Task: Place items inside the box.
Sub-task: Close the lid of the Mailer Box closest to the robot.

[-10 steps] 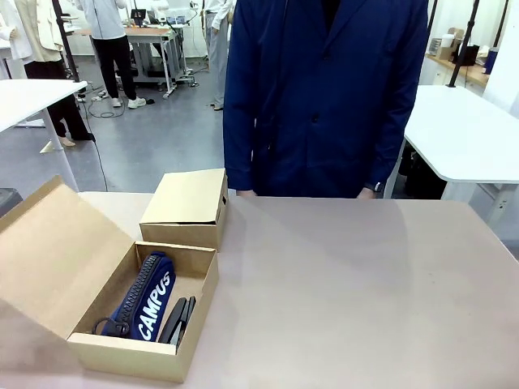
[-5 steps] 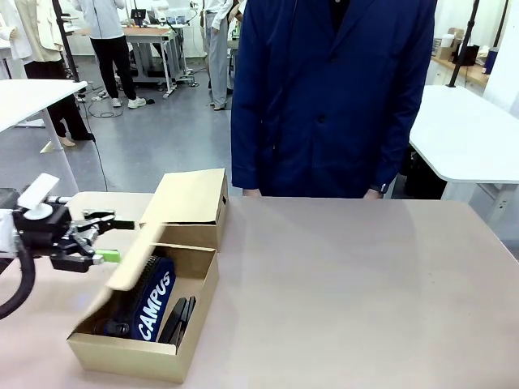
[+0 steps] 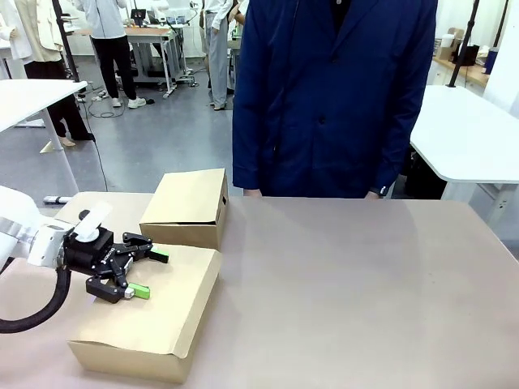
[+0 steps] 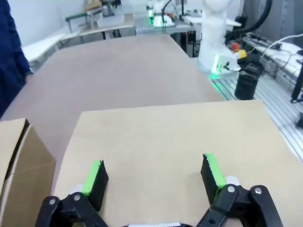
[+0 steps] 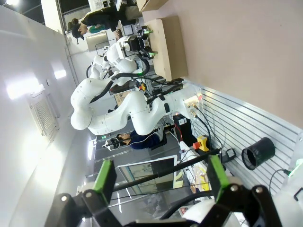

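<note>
Beige surface point(image 3: 340, 275): flat brown cardboard box point(image 3: 146, 312), lid down.
Your left gripper point(image 3: 144, 274) hovers over it, wide open, empty; press the lid flat.

The shut lid point(image 3: 158, 301) of the box point(image 3: 130, 356) hides whatever lies inside it.

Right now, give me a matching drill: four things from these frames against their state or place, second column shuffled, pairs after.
Things:
1. near box
2. far box
3. left gripper
4. person

States/places:
A. open, over the flat lid
B. standing at the table's far edge in a dark blue coat
C. lid down, contents hidden
D. shut, just behind the other box

Pairs: 1-C, 2-D, 3-A, 4-B
</note>
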You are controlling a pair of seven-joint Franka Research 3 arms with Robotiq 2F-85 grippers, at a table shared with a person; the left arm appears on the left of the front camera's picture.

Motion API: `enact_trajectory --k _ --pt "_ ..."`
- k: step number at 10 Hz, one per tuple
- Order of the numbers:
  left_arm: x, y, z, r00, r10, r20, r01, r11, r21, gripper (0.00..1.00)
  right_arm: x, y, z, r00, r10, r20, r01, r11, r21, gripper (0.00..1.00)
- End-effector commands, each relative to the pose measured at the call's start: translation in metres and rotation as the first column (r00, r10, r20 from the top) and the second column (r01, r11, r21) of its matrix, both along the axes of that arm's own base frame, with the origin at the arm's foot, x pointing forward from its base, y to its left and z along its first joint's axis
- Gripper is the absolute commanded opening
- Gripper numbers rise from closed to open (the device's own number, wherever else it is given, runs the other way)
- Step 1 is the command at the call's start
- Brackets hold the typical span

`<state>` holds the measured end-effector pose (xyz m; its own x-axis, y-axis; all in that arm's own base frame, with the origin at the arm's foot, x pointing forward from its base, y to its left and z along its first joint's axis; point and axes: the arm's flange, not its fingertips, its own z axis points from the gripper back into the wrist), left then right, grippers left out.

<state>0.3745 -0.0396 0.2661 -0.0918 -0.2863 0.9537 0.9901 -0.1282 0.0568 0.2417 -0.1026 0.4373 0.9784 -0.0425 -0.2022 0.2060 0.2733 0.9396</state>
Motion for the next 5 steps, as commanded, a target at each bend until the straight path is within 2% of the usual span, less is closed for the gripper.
enact_trajectory --k 1,3,4,5 --pt "-0.095 0.001 0.006 0.998 -0.007 0.064 0.001 0.996 0.092 1.0 0.0 0.001 0.006 1.0 -0.009 -0.01 0.009 1.0 0.014 1.0" --pt "-0.093 0.016 0.026 0.997 0.075 0.027 -0.075 0.997 0.008 1.0 0.0 0.001 0.006 1.0 -0.009 -0.01 0.009 1.0 0.014 1.0" --pt "-0.089 0.027 0.043 0.981 0.176 -0.078 -0.179 0.983 -0.032 1.0 0.0 0.001 0.006 1.0 -0.009 -0.01 0.009 1.0 0.014 1.0" --pt "-0.085 0.042 0.066 0.927 0.301 -0.222 -0.317 0.948 -0.04 1.0 0.0 0.001 0.006 1.0 -0.009 -0.01 0.009 1.0 0.014 1.0"
